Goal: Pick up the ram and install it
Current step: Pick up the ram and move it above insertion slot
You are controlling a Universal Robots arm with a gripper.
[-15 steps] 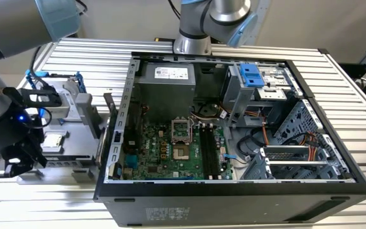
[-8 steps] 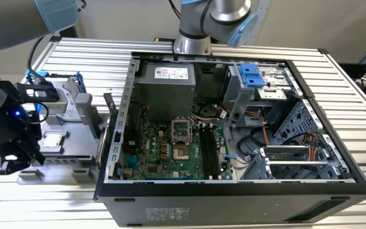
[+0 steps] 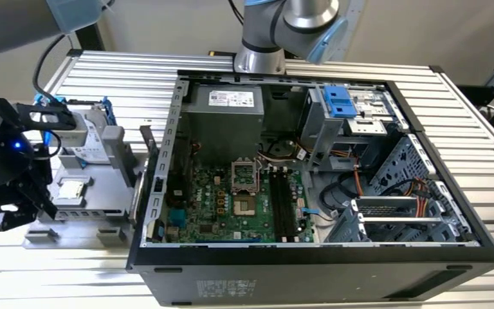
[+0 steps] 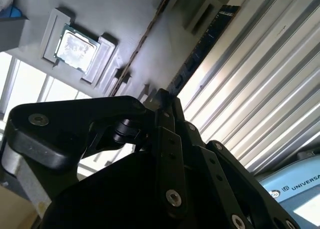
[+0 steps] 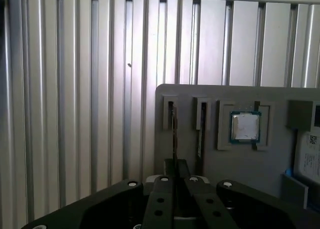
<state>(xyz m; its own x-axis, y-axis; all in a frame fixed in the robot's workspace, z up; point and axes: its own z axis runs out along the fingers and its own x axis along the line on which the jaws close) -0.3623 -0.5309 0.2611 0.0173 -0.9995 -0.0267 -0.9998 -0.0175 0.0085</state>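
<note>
The black claw (image 5: 175,165) is pinched almost shut on the thin grey-green ram stick (image 5: 173,129), which is lifted clear of the grey slotted holder (image 5: 235,161).

I'm looking at a robotics lab: an open PC case (image 3: 316,261) on a ribbed aluminium surface (image 3: 118,71), a grey parts jig (image 3: 101,212) on its left.

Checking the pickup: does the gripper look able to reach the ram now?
Yes: the gripper already holds the ram between its fingers, lifted clear of the grey holder.
</note>
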